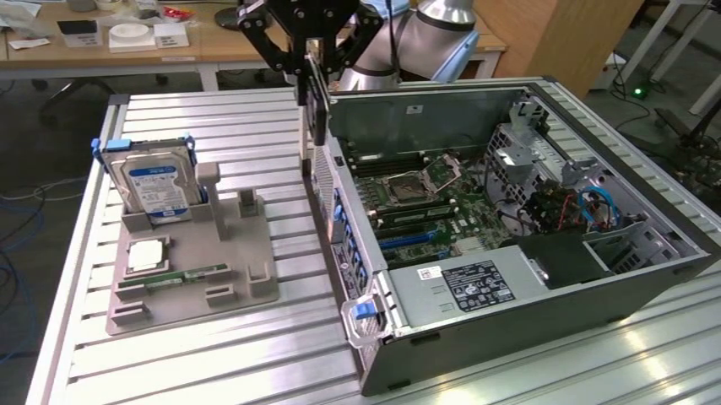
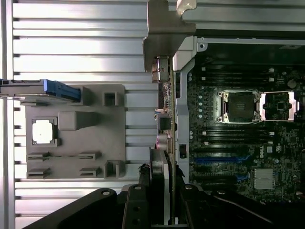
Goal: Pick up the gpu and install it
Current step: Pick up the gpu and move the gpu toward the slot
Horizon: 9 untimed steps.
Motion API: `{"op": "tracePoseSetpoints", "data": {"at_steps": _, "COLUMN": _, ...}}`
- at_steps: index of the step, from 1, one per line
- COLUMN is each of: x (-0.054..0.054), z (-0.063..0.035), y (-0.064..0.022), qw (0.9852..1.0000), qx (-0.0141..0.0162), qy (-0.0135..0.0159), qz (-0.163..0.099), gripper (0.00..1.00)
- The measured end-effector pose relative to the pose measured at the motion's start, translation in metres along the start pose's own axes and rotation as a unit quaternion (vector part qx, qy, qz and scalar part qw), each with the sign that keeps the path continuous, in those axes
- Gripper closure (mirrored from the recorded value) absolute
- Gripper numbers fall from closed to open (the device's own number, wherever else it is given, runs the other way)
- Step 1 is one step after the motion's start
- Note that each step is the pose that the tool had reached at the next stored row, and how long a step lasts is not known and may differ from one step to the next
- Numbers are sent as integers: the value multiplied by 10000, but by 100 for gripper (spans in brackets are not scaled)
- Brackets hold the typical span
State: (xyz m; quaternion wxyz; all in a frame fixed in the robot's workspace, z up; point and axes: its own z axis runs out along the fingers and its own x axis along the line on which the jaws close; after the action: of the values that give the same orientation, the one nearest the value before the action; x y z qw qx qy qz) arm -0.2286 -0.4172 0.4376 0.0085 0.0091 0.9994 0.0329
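The gpu hangs on edge from my gripper, a thin dark card with its long side pointing down. My gripper is shut on the card's upper end. The card is in the air over the open computer case's wall, the wall on the exterior view's left. In the wrist view the gpu appears edge-on between my gripper's fingers, and its silver-grey bracket is at the far end. It lines up along the case wall beside the motherboard. Blue expansion slots lie lower on the board.
A grey parts fixture sits on the slatted table at the exterior view's left. It holds an upright blue-labelled hard drive, a processor chip and a RAM stick. The case's power supply is at its near end.
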Motion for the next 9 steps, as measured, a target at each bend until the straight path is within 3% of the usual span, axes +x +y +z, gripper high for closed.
{"op": "tracePoseSetpoints", "data": {"at_steps": 9, "x": -93, "z": 5, "y": 1, "qw": 10000, "qx": 0, "qy": 0, "qz": 0, "gripper": 72}}
